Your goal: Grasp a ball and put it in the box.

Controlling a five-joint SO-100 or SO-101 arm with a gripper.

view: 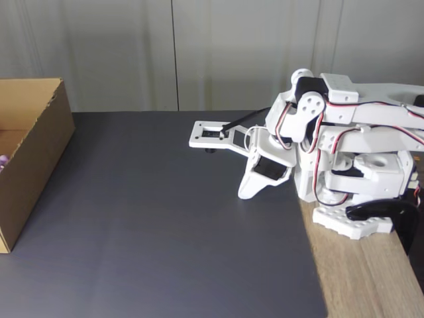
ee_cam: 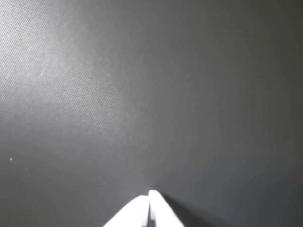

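The brown cardboard box [view: 40, 152] stands open-topped at the left edge of the fixed view. Inside it, right at the frame's edge, a small pink and purple sliver of the ball [view: 2, 161] shows; the rest is cut off. The white arm is folded low at the right, far from the box. My gripper [view: 245, 193] points nearly level over the dark mat, its tip close to the surface. In the wrist view the two white fingertips of the gripper [ee_cam: 151, 195] meet at the bottom edge, shut with nothing between them.
A dark grey mat [view: 165, 232] covers most of the table. Bare wood [view: 358, 278] shows at the right, where the arm's base is held by a black clamp [view: 384, 215]. Grey wall panels stand behind.
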